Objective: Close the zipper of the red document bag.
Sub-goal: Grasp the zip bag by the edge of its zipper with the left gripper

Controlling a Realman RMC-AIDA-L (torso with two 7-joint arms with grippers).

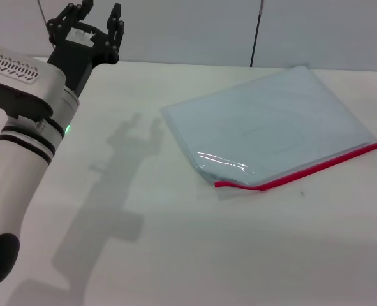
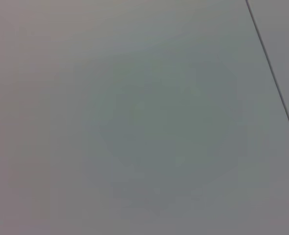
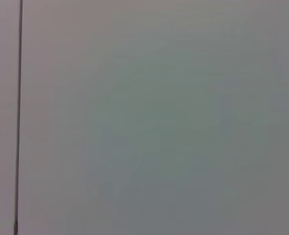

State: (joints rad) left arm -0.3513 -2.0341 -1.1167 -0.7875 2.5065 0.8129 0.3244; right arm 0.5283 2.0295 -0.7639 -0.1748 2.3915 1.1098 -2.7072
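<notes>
One red document bag (image 1: 274,121) lies flat on the white table (image 1: 175,242), right of centre, with one zipper (image 1: 303,170) along its near edge. One arm in view: left gripper (image 1: 97,24) raised at far left, fingers spread, holding nothing. Right gripper out of view. Both wrist views show only grey wall.

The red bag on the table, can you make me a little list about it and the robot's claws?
bag: red document bag lies flat on the white table, on the robot's right side
zipper: red strip along the bag's near edge
zipper corner: the end toward the middle of the table is slightly lifted
left claw: left claw raised over the far left of the table, fingers spread, holding nothing
right claw: not in any view
touching the bag: nothing
</notes>
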